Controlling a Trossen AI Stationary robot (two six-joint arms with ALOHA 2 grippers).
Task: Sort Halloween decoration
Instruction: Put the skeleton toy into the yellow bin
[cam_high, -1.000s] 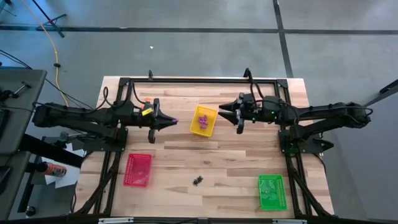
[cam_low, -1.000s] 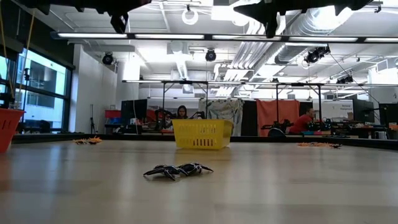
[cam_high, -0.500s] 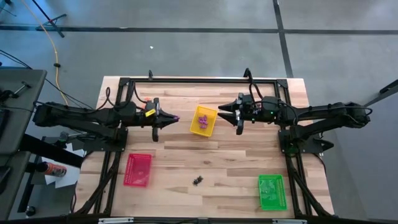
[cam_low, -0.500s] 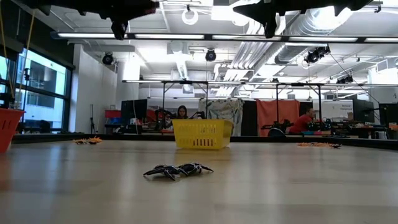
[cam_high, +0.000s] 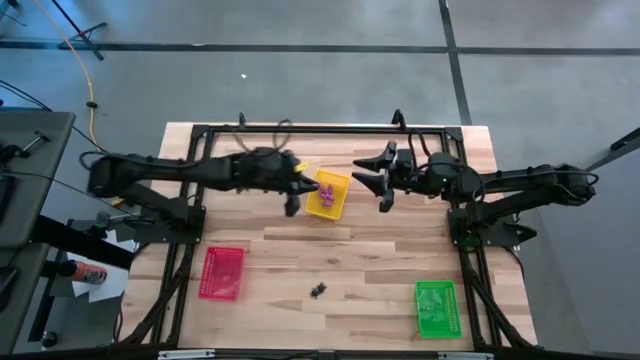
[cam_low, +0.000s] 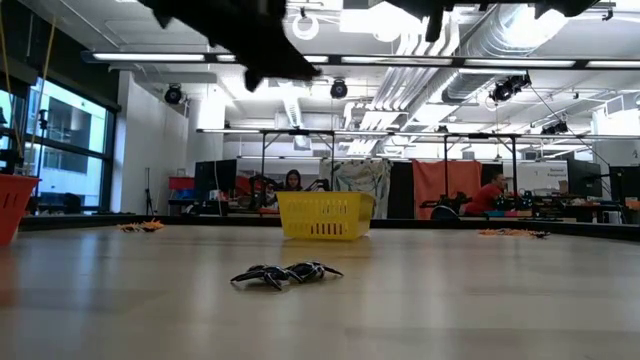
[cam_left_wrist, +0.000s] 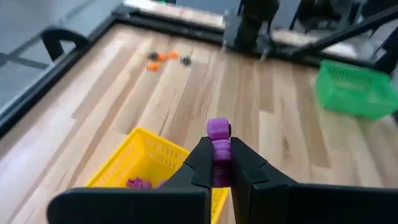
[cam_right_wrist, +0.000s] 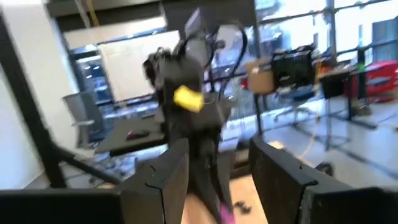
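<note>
Left gripper (cam_left_wrist: 217, 163), jaws closed on a purple trinket (cam_left_wrist: 218, 139), above the near edge of the yellow tray (cam_high: 328, 195) (more purple pieces lie inside). Right gripper (cam_high: 366, 178), jaws parted and empty, just beside the tray; black trinkets (cam_high: 319, 290) rest on the tabletop (cam_high: 340, 250).

Pale wooden tabletop (cam_high: 300, 260) of planks, smooth, with soft sheen. Yellow tray (cam_high: 328, 194), red tray (cam_high: 221, 273), green tray (cam_high: 435, 308): perforated plastic, a little glossy. Purple trinket (cam_left_wrist: 217, 132): smooth plastic. Left end effector (cam_left_wrist: 217, 171): black matt plastic.
</note>
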